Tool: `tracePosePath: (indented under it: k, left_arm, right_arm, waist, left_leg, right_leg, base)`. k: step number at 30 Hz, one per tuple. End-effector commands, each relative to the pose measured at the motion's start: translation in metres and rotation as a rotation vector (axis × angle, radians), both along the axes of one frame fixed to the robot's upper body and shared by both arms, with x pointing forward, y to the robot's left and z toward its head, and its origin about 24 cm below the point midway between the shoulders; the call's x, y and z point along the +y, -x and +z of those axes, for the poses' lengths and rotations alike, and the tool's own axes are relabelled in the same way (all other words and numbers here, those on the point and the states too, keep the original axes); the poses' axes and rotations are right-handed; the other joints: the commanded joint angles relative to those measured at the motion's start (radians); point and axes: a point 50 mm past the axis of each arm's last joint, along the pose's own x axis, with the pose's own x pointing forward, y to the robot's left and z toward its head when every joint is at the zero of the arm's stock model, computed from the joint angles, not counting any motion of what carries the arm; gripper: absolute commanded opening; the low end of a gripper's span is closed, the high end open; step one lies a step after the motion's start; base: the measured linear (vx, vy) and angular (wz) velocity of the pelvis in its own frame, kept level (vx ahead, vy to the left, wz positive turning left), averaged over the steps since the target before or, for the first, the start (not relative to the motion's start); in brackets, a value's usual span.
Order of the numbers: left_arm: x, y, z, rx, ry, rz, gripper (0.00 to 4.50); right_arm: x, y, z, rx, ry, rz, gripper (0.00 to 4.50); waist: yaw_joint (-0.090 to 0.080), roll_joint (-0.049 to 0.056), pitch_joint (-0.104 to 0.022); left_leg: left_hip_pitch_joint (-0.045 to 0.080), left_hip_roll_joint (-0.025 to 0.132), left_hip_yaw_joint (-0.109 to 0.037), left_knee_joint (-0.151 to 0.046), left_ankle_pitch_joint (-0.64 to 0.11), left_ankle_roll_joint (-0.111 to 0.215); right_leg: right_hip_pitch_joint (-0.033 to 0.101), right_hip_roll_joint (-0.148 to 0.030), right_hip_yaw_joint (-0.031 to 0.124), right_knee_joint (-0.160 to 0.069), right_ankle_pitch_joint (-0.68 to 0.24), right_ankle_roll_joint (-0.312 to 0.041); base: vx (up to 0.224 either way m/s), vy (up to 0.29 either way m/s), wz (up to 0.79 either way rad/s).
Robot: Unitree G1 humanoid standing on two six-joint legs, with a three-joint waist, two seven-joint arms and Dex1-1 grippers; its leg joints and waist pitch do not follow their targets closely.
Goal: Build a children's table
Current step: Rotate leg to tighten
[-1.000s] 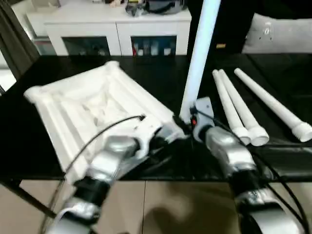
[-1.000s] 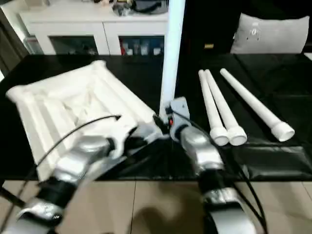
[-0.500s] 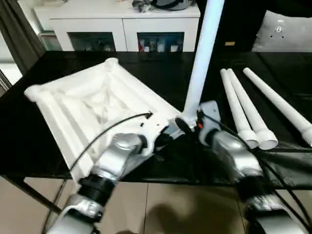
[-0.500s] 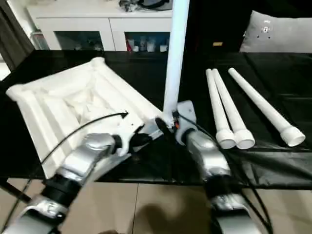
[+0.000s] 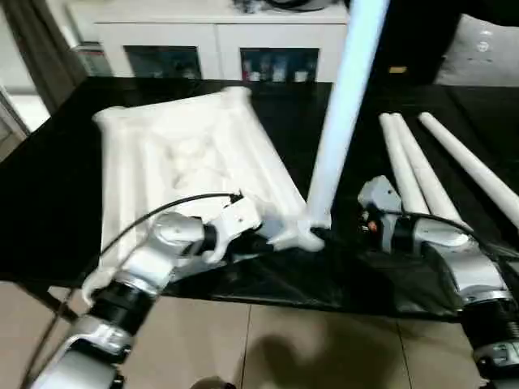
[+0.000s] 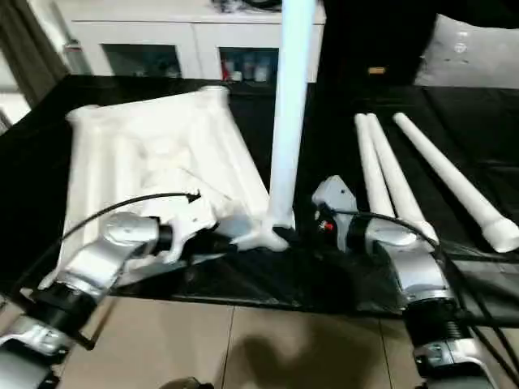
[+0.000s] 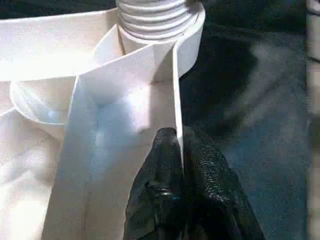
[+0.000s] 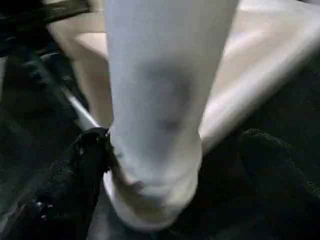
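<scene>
While left end effector (image 7: pixel 179 150) pinches its rib: white upturned children's table (image 5: pixel 186 162), right end effector (image 8: pixel 170 165) spread.

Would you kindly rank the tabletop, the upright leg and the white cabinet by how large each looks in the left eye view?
1. Tabletop, largest.
2. White cabinet, second as seen, though it stands farthest back and is partly cropped, so its true size is unsure.
3. Upright leg, smallest as seen, cut off by the frame's top.

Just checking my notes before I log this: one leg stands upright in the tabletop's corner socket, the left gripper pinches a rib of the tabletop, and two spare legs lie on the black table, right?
Nearly. Three spare legs lie on the black table, not two, as the right eye view shows. The rest holds: one leg stands upright in the tabletop's corner socket, and the left gripper pinches a rib.
</scene>
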Motion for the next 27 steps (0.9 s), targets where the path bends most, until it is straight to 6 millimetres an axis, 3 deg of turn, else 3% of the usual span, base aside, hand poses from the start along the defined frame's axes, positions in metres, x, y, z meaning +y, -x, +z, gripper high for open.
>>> tracePosePath:
  k: [1, 11, 12, 20, 23, 24, 26, 27]
  left_arm:
    - [-0.005, 0.01, -0.011, 0.057, -0.063, -0.123, 0.0]
    - [0.001, 0.014, -0.009, 0.08, -0.084, -0.224, 0.0]
    - [0.001, 0.014, -0.01, 0.081, -0.085, -0.226, 0.0]
    - [0.003, 0.017, -0.011, 0.11, -0.063, -0.213, 0.0]
    - [-0.002, 0.018, -0.011, 0.116, -0.003, -0.16, 0.0]
    - [-0.008, 0.018, -0.009, 0.122, 0.047, -0.105, 0.0]
    - [-0.013, 0.019, -0.009, 0.136, 0.079, -0.054, 0.0]
    - [-0.015, 0.019, -0.009, 0.143, 0.086, -0.034, 0.0]
  right_arm:
    - [0.001, 0.004, 0.002, -0.01, 0.024, 0.058, 4.42]
    - [0.009, 0.012, -0.009, 0.126, -0.03, 0.185, 3.57]
    - [0.01, 0.012, -0.009, 0.134, -0.034, 0.19, 3.33]
    - [0.011, 0.019, -0.016, 0.2, -0.068, 0.2, 2.82]
    - [0.016, 0.021, -0.021, 0.235, -0.109, 0.164, 2.74]
    - [0.023, 0.016, -0.025, 0.238, -0.132, 0.078, 2.73]
    - [0.031, 0.008, -0.029, 0.24, -0.145, -0.029, 2.72]
    - [0.034, 0.005, -0.031, 0.24, -0.145, -0.073, 2.72]
  waist:
    - [-0.001, -0.01, -0.061]
    - [0.01, -0.015, -0.063]
    - [0.01, -0.015, -0.063]
    - [0.012, -0.012, -0.064]
    - [0.012, -0.012, -0.065]
    - [0.009, -0.009, -0.064]
    - [0.004, -0.005, -0.058]
    - [-0.004, -0.008, -0.053]
  left_leg:
    - [0.019, 0.095, -0.038, -0.06, -0.101, 0.148]
    - [0.018, 0.093, -0.037, -0.057, -0.088, 0.145]
    - [0.017, 0.093, -0.037, -0.057, -0.084, 0.146]
    - [0.017, 0.093, -0.038, -0.056, -0.082, 0.143]
    - [0.017, 0.094, -0.038, -0.057, -0.086, 0.14]
    - [0.018, 0.096, -0.038, -0.058, -0.094, 0.134]
    - [0.018, 0.095, -0.04, -0.064, -0.118, 0.119]
    - [0.019, 0.091, -0.04, -0.068, -0.162, 0.095]
  right_leg:
    - [0.042, -0.11, 0.058, -0.06, 0.034, -0.245]
    - [0.043, -0.112, 0.058, -0.056, 0.032, -0.247]
    - [0.044, -0.112, 0.058, -0.055, 0.034, -0.246]
    - [0.044, -0.112, 0.057, -0.055, 0.033, -0.246]
    - [0.045, -0.114, 0.057, -0.054, 0.035, -0.25]
    - [0.044, -0.113, 0.057, -0.055, 0.029, -0.252]
    - [0.039, -0.111, 0.058, -0.059, -0.013, -0.254]
    - [0.04, -0.113, 0.059, -0.069, -0.09, -0.249]
  base:
    - [0.0, 0.0, 0.0]
    - [0.0, 0.0, 0.0]
    - [0.0, 0.0, 0.0]
    - [0.0, 0.0, 0.0]
    - [0.0, 0.0, 0.0]
    - [0.0, 0.0, 0.0]
    - [0.0, 0.0, 0.0]
    - [0.0, 0.0, 0.0]
